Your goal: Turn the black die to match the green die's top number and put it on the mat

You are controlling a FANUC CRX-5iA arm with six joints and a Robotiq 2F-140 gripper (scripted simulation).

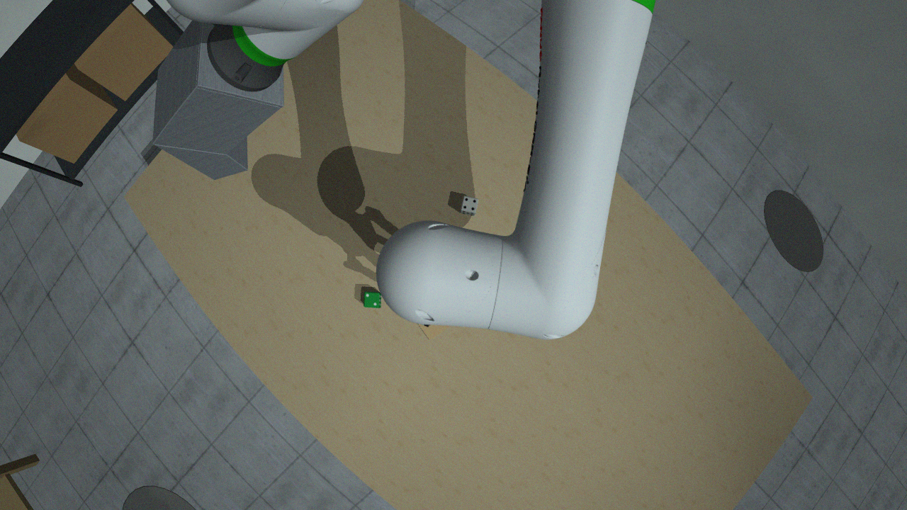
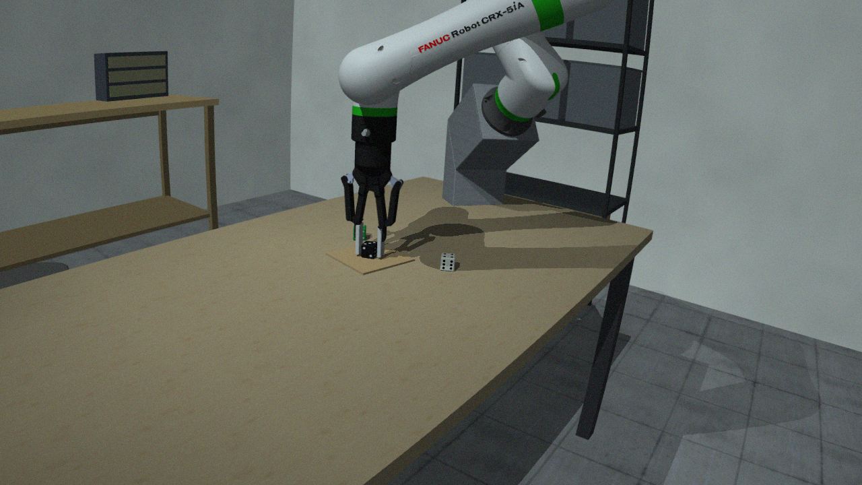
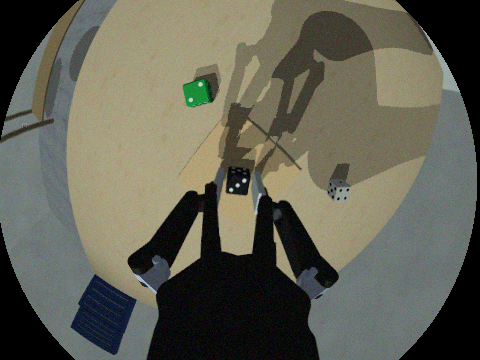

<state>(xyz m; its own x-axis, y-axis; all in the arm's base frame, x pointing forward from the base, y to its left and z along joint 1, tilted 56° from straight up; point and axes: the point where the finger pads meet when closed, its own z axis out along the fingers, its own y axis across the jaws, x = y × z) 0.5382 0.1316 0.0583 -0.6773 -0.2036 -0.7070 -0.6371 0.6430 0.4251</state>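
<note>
The black die [image 2: 369, 248] [image 3: 238, 184] sits on the thin tan mat [image 2: 361, 267] [image 3: 200, 162], showing three on top and a six-pip side. My gripper [image 2: 369, 255] [image 3: 238, 177] points straight down with one finger on each side of the black die. It is open, with narrow gaps beside the die in the wrist view. The green die [image 1: 372, 299] [image 2: 363, 232] [image 3: 198, 93] lies flat off the mat with two on top. The arm hides the gripper and the black die in the top view.
A white die [image 1: 469, 205] [image 2: 447, 262] [image 3: 339, 191] stands flat on the wooden table [image 1: 570, 406] [image 2: 241, 362], off the mat, with four on top. The arm's grey pedestal [image 1: 215, 120] [image 2: 476, 174] stands at the table's far end, beside a dark shelf rack.
</note>
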